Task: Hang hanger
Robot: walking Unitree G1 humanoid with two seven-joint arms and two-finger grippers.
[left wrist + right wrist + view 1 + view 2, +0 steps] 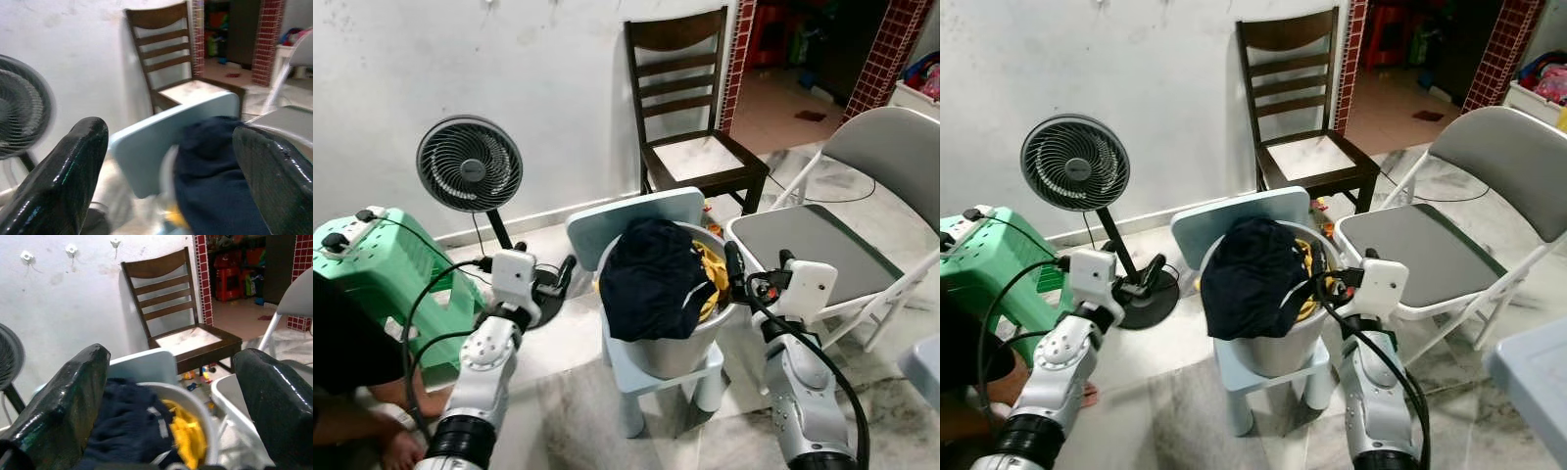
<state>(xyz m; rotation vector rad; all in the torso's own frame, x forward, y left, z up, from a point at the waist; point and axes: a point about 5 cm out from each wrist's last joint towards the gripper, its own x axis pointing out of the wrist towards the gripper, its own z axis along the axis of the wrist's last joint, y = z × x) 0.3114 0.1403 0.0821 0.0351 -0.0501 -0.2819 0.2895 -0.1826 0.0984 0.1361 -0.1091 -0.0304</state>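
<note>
No hanger is clearly visible: you have a metal basin [671,354] on a small pale blue chair [636,220], heaped with a dark navy garment [651,277] over something yellow [710,277], so any hanger is probably buried there. The basin sits between your hands, right hand [734,262] just at its right rim and nearer, left hand [566,274] a bit off to the left, both spread and empty. Folding chair [822,245] crowds the right, fan [470,164] the left; wall hooks [71,249] sit far and high.
</note>
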